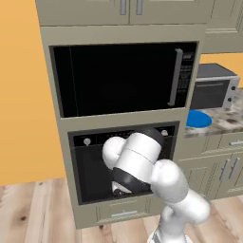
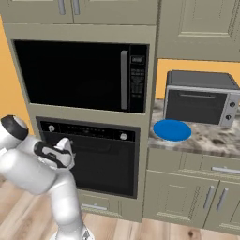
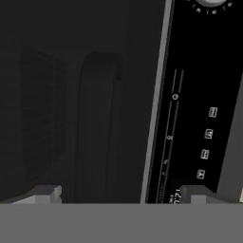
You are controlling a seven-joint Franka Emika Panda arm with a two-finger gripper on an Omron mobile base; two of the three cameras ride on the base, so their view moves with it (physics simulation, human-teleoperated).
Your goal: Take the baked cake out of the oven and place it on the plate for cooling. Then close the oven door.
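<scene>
While the arm leans in toward the oven (image 2: 89,157), the tool (image 3: 121,192) stands wide, nothing between its tips, pointed at the front of the oven door (image 3: 71,109). Through the hand view, the door's handle (image 3: 97,128) runs as a dark bar between the two fingertips (image 3: 45,193), close ahead, with the control strip (image 3: 190,133) and part of a silver knob (image 3: 211,3) on the other side of a pale seam. Whether the tips touch the handle cannot be told.

From the right base view the oven door looks shut — flat against the cabinet, below the larger microwave (image 2: 82,75). Beside the oven, the blue plate (image 2: 172,130) lies bare on the counter (image 2: 211,138), just in front of the silver toaster oven (image 2: 201,98). On the floor (image 1: 33,209) side, the arm (image 1: 142,166) hides much of the oven front in the left base view.
</scene>
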